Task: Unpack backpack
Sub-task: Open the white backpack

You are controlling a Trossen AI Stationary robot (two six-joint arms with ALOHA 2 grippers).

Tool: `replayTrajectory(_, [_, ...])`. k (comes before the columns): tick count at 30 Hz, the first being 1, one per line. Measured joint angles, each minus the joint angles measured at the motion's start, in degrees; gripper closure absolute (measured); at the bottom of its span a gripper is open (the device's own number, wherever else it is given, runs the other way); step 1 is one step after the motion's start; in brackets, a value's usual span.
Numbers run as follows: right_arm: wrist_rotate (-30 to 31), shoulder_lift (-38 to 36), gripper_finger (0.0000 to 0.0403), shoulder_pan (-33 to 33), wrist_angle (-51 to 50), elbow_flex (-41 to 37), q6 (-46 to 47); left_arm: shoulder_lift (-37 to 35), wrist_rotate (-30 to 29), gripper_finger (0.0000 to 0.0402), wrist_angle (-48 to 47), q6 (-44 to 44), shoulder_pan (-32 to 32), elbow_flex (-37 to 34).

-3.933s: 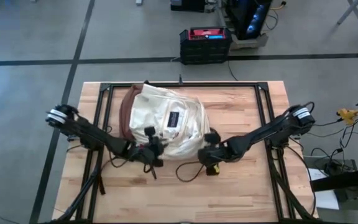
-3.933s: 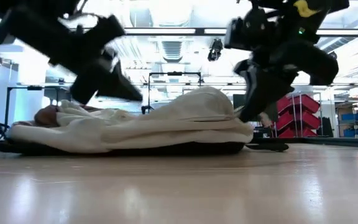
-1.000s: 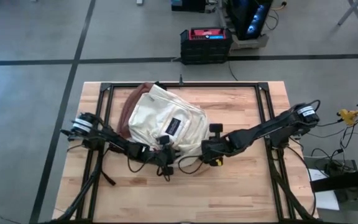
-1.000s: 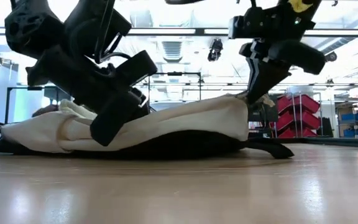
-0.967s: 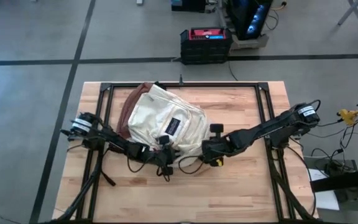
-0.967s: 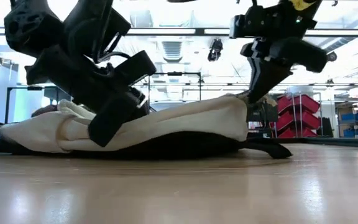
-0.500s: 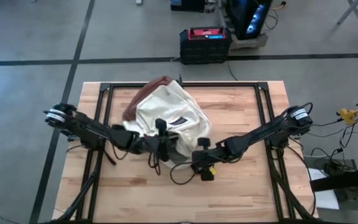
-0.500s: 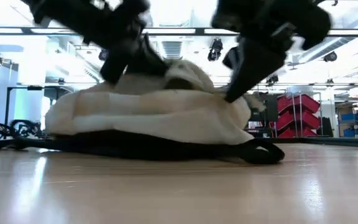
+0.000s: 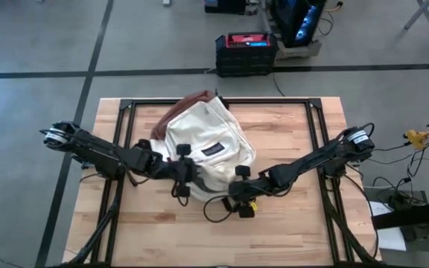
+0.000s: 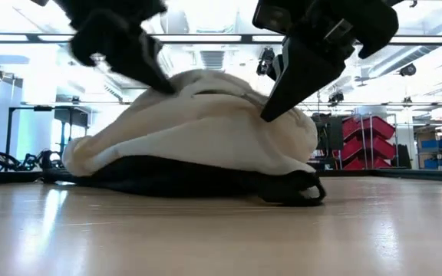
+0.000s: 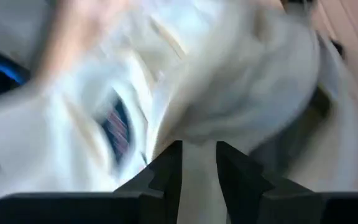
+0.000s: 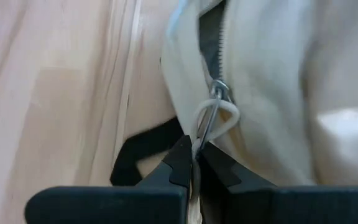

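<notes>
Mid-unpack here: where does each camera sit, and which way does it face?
High: overhead, angled down; both arms flank the backpack.
Low: table height, looking across; arms descend onto it.
Left wrist: left pincer part open over cream fabric.
Right wrist: right pincer shut on the zipper pull.
All four share the backpack.

The large cream-white fabric backpack (image 9: 205,149) with a reddish-brown base lay front-pocket-up mid-table, bulging upward, black straps trailing beneath.
</notes>
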Motion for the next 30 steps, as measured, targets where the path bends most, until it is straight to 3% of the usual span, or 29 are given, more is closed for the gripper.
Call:
replayTrajectory(5, [0.2,-0.1,0.0403,0.0,0.0,0.1,0.0,-0.2,9.5,0.0281,-7.9,-11.0,-1.1,1.0])
replayTrajectory(8, [0.4,-0.1,0.0403,0.0,-0.3,0.7,-0.2,-0.3,11.1,0.0258,-9.9,-14.3,-3.4,3.4])
replayTrajectory(11, [0.4,-0.1,0.0403,0.0,0.0,1.0,-0.7,-0.4,7.0,0.0244,-1.6,-10.9,-7.2,4.7])
replayTrajectory(16, [0.4,-0.1,0.0403,0.0,0.1,1.0,-0.6,3.7,3.5,0.0242,29.0,6.6,-11.5,1.7])
replayTrajectory(18, [0.4,-0.1,0.0403,0.0,0.0,1.0,-0.6,7.3,2.6,0.0248,36.7,9.6,-10.9,0.9])
replayTrajectory(23, [0.4,-1.5,0.0403,1.1,-4.0,1.0,-0.4,17.7,-6.7,0.0269,37.9,6.8,-8.0,-0.4])
replayTrajectory(30, [3.4,-7.0,0.0403,1.1,-12.9,1.0,-0.5,29.8,-2.4,0.0294,39.3,-2.4,-5.7,-0.7])
